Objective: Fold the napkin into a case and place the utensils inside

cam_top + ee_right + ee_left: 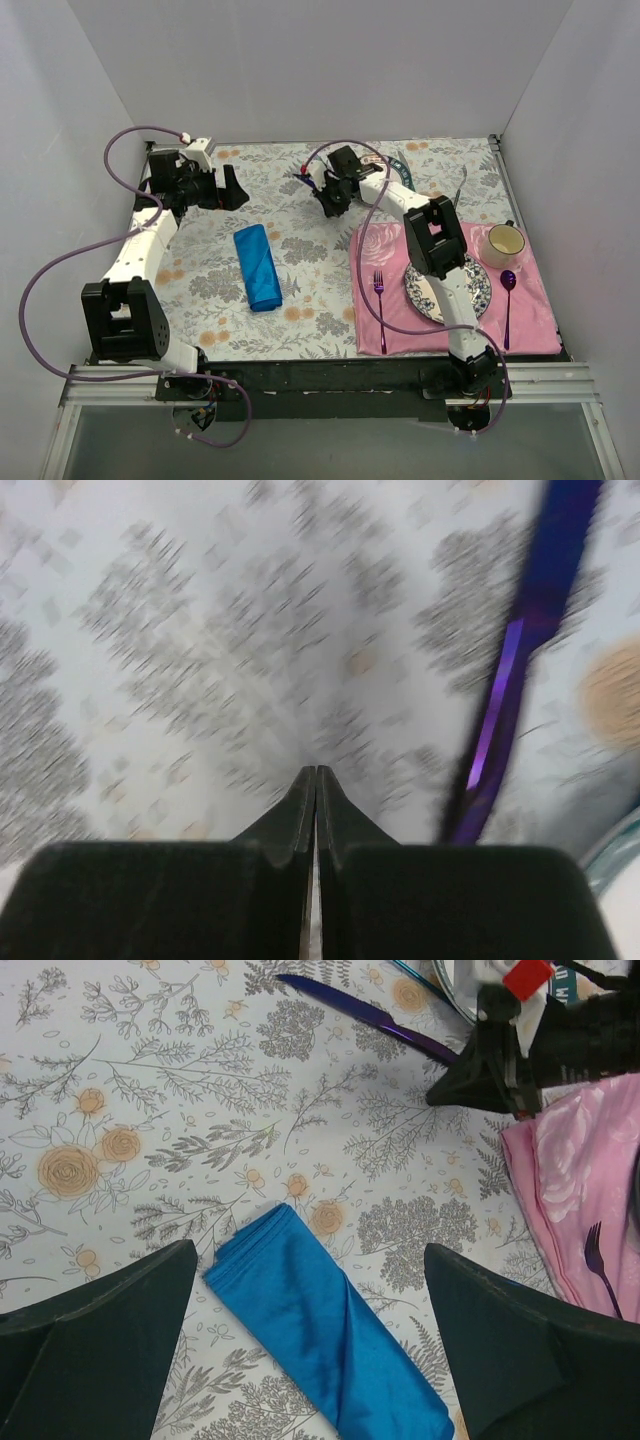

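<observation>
The napkin [258,267] lies on the floral tablecloth as a narrow folded blue case, also seen in the left wrist view [320,1330]. My left gripper [232,188] hovers high behind its far end, wide open, with no cloth between its jaws. The dark purple knife [370,1017] lies flat at the back of the table. My right gripper [330,200] is shut and empty just beside it [316,770]. The knife [510,680] runs past to the right of the fingertips, outside the jaws. A slim pale utensil [461,186] lies at the back right.
A pink rose-printed placemat [540,320] at the front right carries a patterned plate [480,290], a cream cup [505,240], a magenta fork [379,300] and a purple spoon [508,300]. White walls close in the table on three sides.
</observation>
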